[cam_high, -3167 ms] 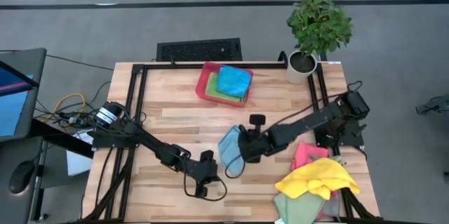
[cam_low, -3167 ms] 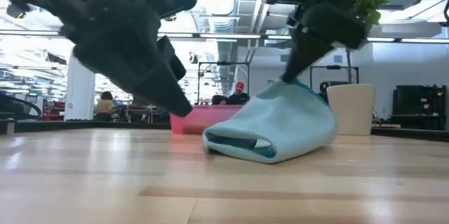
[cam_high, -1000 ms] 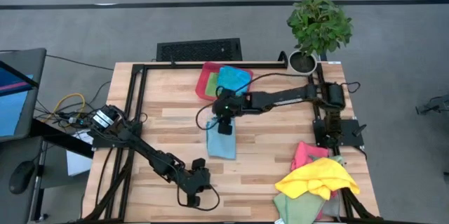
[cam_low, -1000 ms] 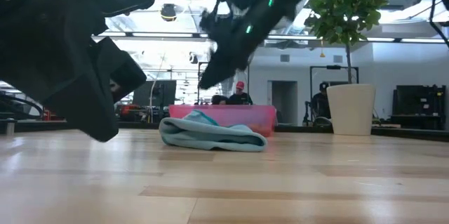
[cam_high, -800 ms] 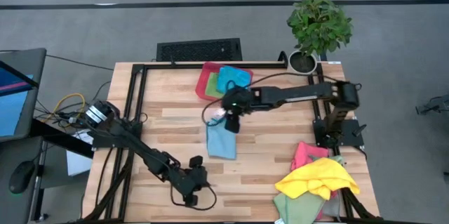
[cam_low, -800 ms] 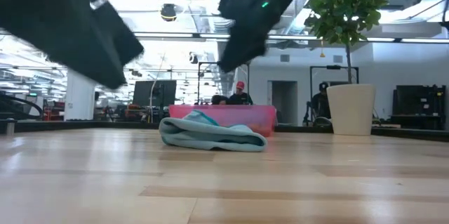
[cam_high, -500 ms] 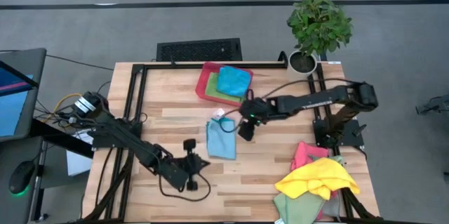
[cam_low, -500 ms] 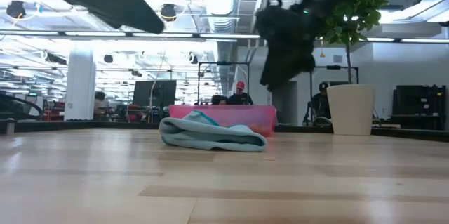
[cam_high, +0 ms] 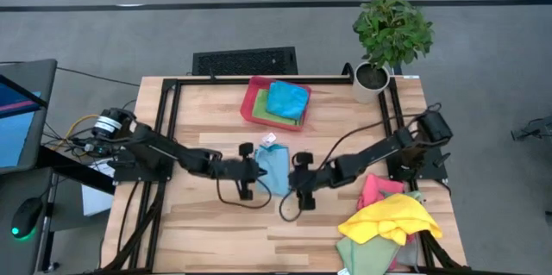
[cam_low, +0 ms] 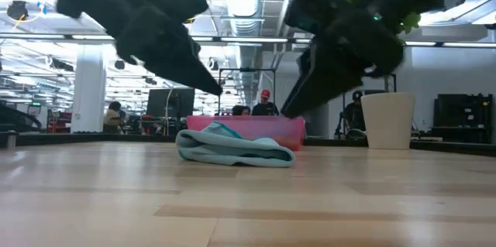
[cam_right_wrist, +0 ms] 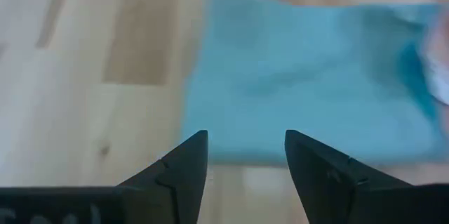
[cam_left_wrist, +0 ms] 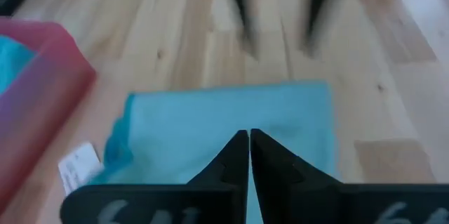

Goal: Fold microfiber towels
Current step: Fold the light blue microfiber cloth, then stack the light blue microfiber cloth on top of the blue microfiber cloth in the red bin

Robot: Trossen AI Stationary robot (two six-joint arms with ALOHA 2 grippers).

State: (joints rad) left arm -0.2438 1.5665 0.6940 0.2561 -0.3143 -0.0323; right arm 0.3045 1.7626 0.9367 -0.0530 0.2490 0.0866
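Mid-tabletop [cam_high: 198,223], the light blue towel [cam_high: 274,170] lies flat, folded to a narrow rectangle, just short of the red tray [cam_high: 252,103]. Nothing is holding it.

Change over the last second: the right claw [cam_high: 299,190], which had been over the towel's tray-side end, has pulled back toward the front and now sits beside the towel's near right corner. Its fingers [cam_right_wrist: 316,168] stand wide apart, empty, aimed at the cloth. The left claw [cam_high: 247,171] has swung in from the front edge of the tabletop and now hangs at the towel's left side. Its fingers [cam_left_wrist: 261,155] are pressed together, holding nothing, with the towel directly ahead.

Low view: towel [cam_low: 232,148] is a low lump on the wood, both arms above it, neither touching.

Reading: the towel has been let go, and both claws have regrouped on either side of it. Likely either one more fold or a lift to the tray, where a blue towel [cam_high: 287,98] already rests on a green one [cam_high: 272,120]. Unfolded yellow [cam_high: 392,219], pink [cam_high: 375,190] and green [cam_high: 366,256] towels wait in a heap at the front right corner.
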